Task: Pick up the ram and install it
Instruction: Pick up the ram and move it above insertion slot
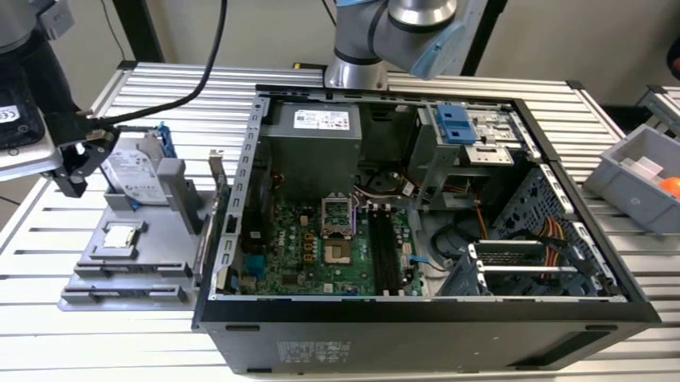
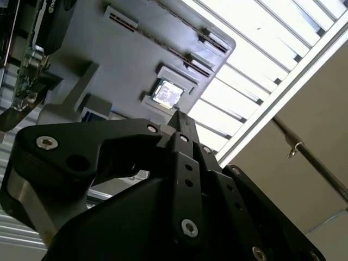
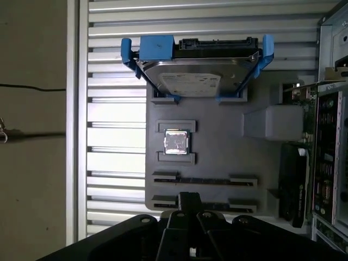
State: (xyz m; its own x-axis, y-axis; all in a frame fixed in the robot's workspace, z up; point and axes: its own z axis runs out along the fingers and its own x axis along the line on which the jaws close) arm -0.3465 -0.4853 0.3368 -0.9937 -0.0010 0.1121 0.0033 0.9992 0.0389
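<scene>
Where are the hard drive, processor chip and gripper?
hard drive (image 3: 190, 81): first wrist view, label side.
processor chip (image 3: 176, 142): first wrist view, silver top.
gripper (image 3: 190, 197): first wrist view, its tip.

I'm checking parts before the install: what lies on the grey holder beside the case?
A hard drive in a blue frame, a square processor chip and a dark graphics card standing on edge. The gripper covers part of the end slot.
</scene>
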